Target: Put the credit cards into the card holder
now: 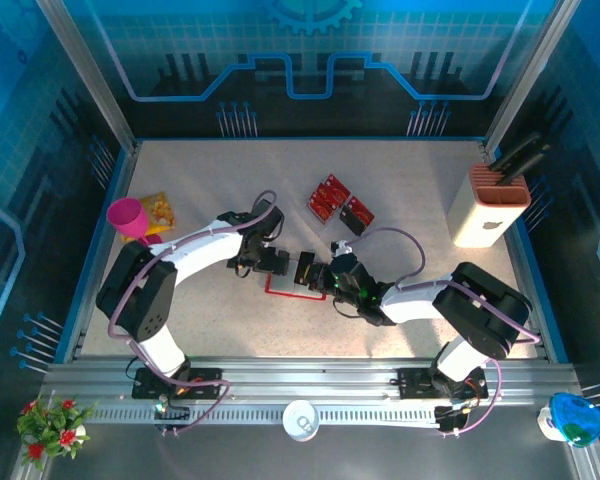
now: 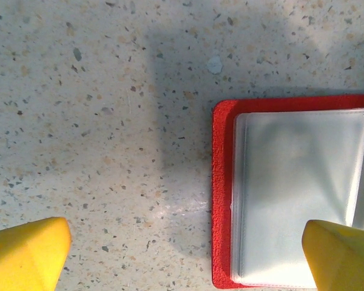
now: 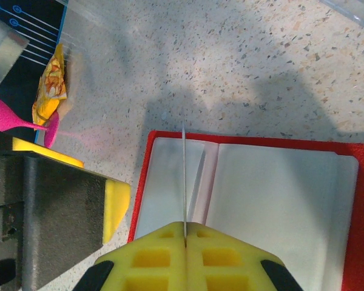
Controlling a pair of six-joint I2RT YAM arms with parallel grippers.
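Right pincer pinches a thin credit card edge-on; left pincer gapes wide.

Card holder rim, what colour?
Red on the card holder, paler inside. Left wrist view shows it best.

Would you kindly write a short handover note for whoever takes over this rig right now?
Left gripper: open, with one fingertip over the card holder and the other over the bare table.
Right gripper: shut on one credit card, held on edge over the holder's clear sleeves.
The holder lies open and flat between the two arms.
Remaining credit cards: grouped farther back on the table.
Done: one card is in hand; the visible sleeves look empty.
Left: slide this card into a sleeve, then fetch the others.
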